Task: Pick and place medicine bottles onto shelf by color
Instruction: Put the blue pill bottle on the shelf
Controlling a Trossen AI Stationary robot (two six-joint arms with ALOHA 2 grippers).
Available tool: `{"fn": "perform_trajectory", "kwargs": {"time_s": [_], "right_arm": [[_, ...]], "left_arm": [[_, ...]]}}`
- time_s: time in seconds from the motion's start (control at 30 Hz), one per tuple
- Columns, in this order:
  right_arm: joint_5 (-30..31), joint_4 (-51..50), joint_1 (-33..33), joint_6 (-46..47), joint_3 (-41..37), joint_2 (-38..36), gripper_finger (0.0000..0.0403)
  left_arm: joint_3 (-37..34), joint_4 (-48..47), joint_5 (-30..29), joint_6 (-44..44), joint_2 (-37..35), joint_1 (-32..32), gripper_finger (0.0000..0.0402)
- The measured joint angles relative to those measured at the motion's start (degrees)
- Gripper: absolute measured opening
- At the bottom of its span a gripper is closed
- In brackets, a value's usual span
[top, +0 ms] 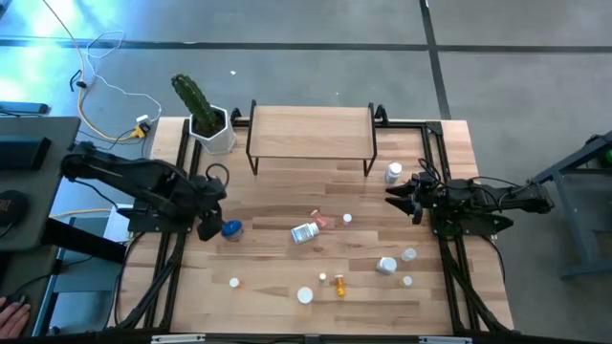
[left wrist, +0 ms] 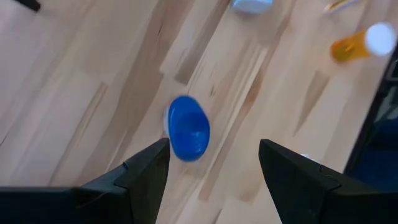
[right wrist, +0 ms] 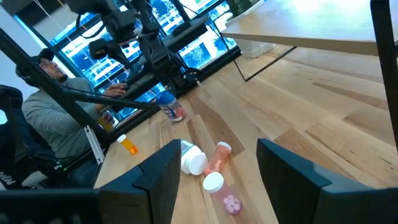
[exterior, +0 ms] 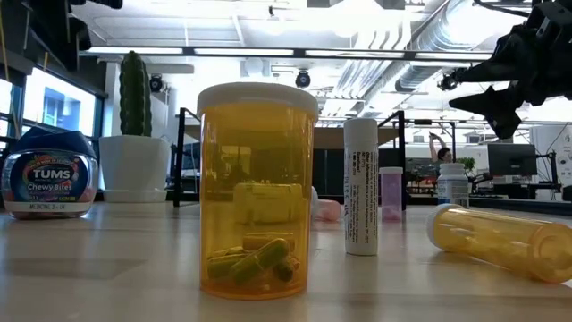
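Note:
The blue bottle with a dark blue label [top: 231, 229] stands on the table; it reads Tums in the low view [exterior: 49, 174]. My left gripper [top: 210, 227] hovers open just beside and above it, and in the left wrist view the blue cap [left wrist: 188, 127] shows beyond the gap between the fingers [left wrist: 214, 158], untouched. My right gripper [top: 394, 197] is open in the air by the table's right side [exterior: 452, 91], near a white bottle [top: 393, 173]. White, orange and pink bottles [top: 304, 232] lie scattered. The wooden shelf [top: 311, 134] stands at the far edge.
A cactus in a white pot [top: 203, 115] stands left of the shelf. An upright orange bottle [exterior: 257, 188], a white tube [exterior: 361, 188] and a lying orange bottle [exterior: 500, 237] sit near the near edge. A person [right wrist: 50, 118] sits beyond the table's left side.

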Motion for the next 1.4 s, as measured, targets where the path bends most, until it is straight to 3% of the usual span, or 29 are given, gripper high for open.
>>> {"fn": "perform_trajectory", "kwargs": {"time_s": [0.47, 0.7, 0.97, 1.4], "right_arm": [[0.0, 0.0, 0.0, -0.2, 0.0, 0.0, 0.0201], [0.0, 0.0, 0.0, -0.2, 0.0, 0.0, 0.0201], [0.0, 0.0, 0.0, -0.2, 0.0, 0.0, 0.0201], [0.0, 0.0, 0.0, -0.2, 0.0, 0.0, 0.0201]], "left_arm": [[0.0, -0.3, 2.0, -5.2, 5.0, -1.1, 0.0240], [0.0, -0.2, 1.8, -6.3, 7.3, -1.1, 0.0260], [0.0, 1.0, -1.7, -0.9, 10.9, -1.1, 0.0262], [0.0, 2.9, -0.8, 5.8, 17.6, -1.1, 0.0259]]}}
